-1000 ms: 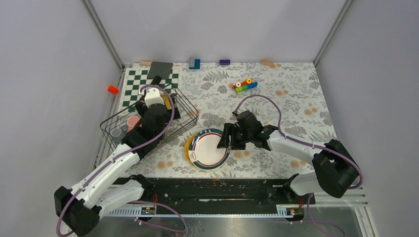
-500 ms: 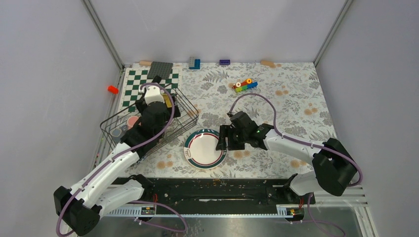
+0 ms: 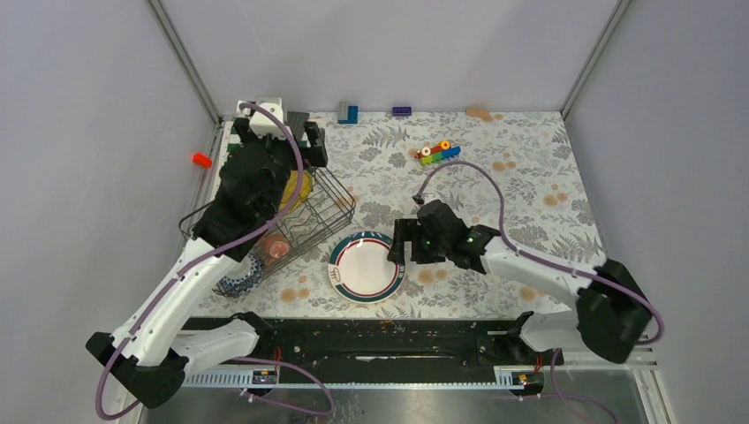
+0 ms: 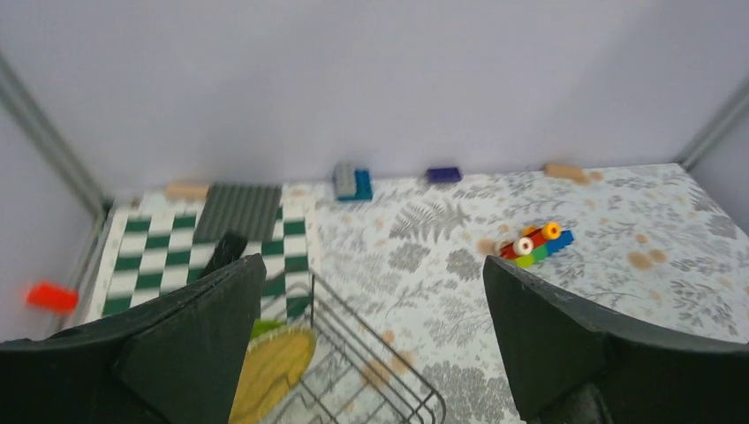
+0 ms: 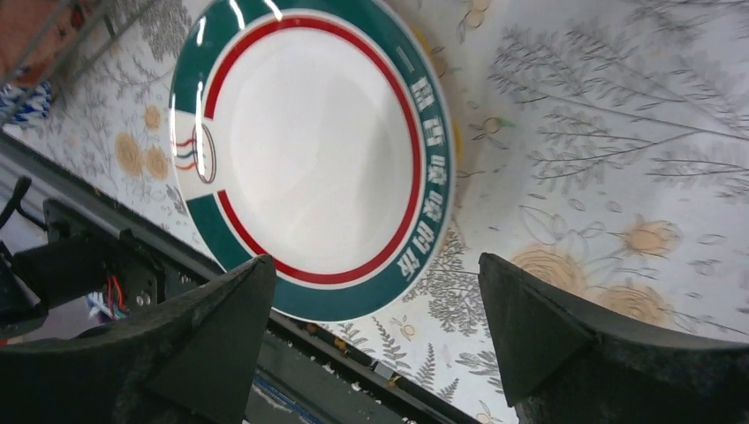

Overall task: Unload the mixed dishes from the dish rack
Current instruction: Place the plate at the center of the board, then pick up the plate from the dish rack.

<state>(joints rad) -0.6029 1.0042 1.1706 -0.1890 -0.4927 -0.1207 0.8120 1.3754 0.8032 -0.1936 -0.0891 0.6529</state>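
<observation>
Looking down, you see the white plate point(image 3: 366, 268) lying on a yellow plate on the counter point(image 3: 530, 168), your right claw point(image 3: 397, 252) spread wide at its rim. Your left claw point(image 4: 371, 274) hangs wide and empty above the dish rack point(image 3: 331, 199), which holds a yellow plate point(image 4: 274, 371).

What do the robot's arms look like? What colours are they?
The left arm and right arm are white tubes with chunky black joints. A purple cable loops along each one. Their fingers are black pointed wedges.

We count one white plate point(image 3: 366, 268), two yellow plates point(image 3: 298, 188), one wire rack point(image 3: 329, 212), one chequered board point(image 4: 155, 256) and one cluster of coloured bricks point(image 3: 439, 152).
</observation>
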